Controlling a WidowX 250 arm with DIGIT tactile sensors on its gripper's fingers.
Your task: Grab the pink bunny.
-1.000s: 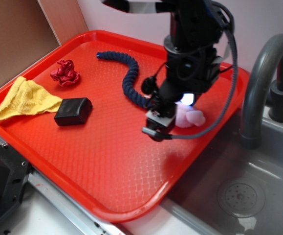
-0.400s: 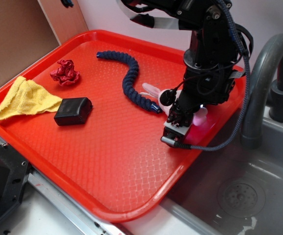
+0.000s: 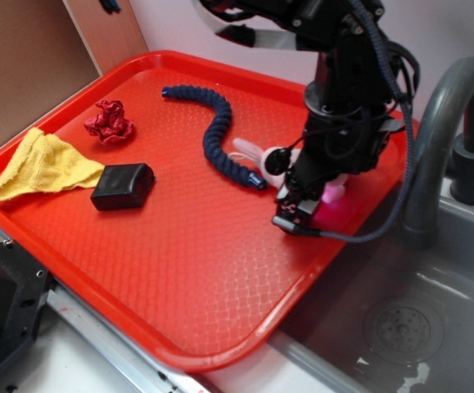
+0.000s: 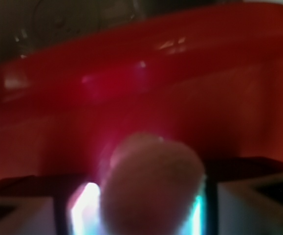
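Observation:
The pink bunny (image 3: 251,153) lies near the right rim of the red tray (image 3: 179,270), its pale ears pointing left toward the rope. My gripper (image 3: 299,214) stands over its body and hides most of it; a bit of pink shows at the right. In the wrist view the bunny (image 4: 151,186) fills most of the space between my gripper (image 4: 141,218) fingers. The left finger (image 4: 19,213) and the right one are apart from it, with bright gaps on both sides. The jaws are open around it.
A dark blue braided rope (image 3: 216,131) curves just left of the bunny. A red scrunchie (image 3: 110,121), a yellow cloth (image 3: 44,168) and a black block (image 3: 122,186) lie on the tray's left half. A grey faucet (image 3: 433,139) and sink (image 3: 400,327) stand right of the tray.
My gripper has come down a little over the bunny's body. The bunny's ears have come into view.

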